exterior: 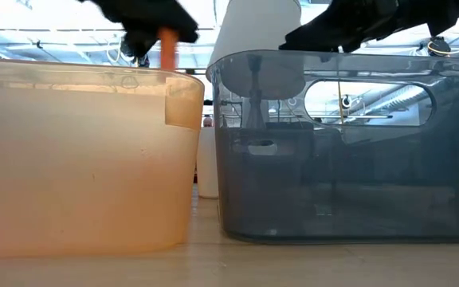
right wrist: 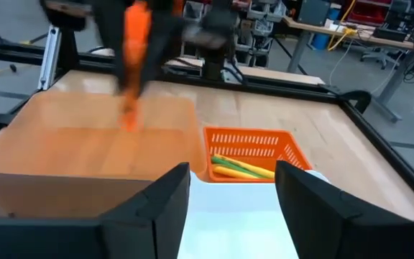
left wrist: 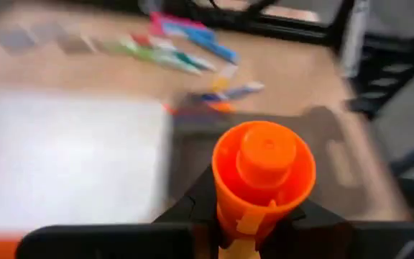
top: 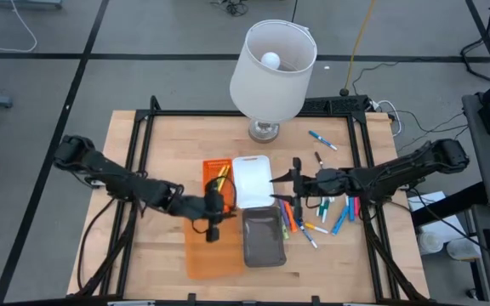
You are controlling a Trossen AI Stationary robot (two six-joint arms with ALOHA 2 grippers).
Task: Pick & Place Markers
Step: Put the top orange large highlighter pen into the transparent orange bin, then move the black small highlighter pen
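Wood-grain tabletop under left pincer (left wrist: 254,223) clamped on glossy orange marker (left wrist: 263,173), right pincer (right wrist: 232,187) spread apart.

Setting: a robotics lab or workshop. Evidence: wooden table (top: 160,255) inside a black metal frame (top: 253,113), loose cables (top: 7,34) on grey floor, and workbenches (right wrist: 351,32) with equipment in the room behind.

**Trays, Basket and Lamp on the Workbench**

A white-shaded table lamp (top: 272,72) stood at the far edge of the light wooden table (top: 143,255). A small orange slotted plastic basket (top: 217,172) sat beside a white rectangular tray (top: 251,181). Nearer the front, a translucent orange plastic bin (top: 210,252) lay just beside a smoky grey plastic bin (top: 264,237).
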